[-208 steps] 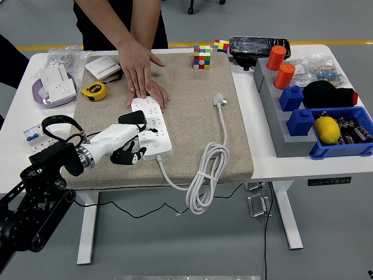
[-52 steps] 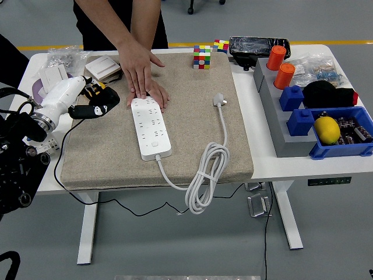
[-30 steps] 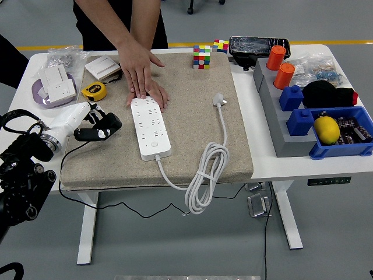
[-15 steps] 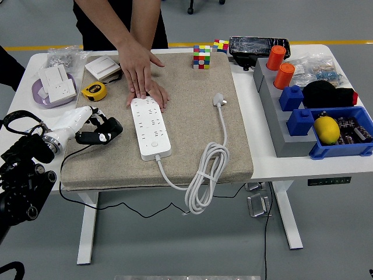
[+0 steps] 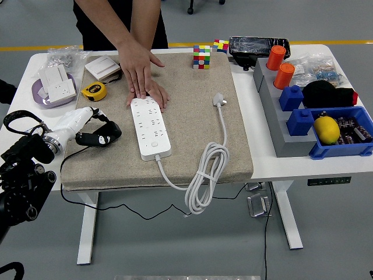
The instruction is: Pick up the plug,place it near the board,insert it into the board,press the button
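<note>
Plug [image 5: 218,100] lies untouched on the mat [image 5: 192,128] toward the far edge, right of the board [image 5: 150,128]. My left hand [image 5: 100,132], fingers curled around the black power adapter, has drifted back to the mat's left edge; pickup still pending.

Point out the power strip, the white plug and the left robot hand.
power strip [image 5: 150,128]: head view, middle of its white top face.
white plug [image 5: 218,100]: head view, plug body.
left robot hand [image 5: 99,132]: head view, black fingers.
</note>
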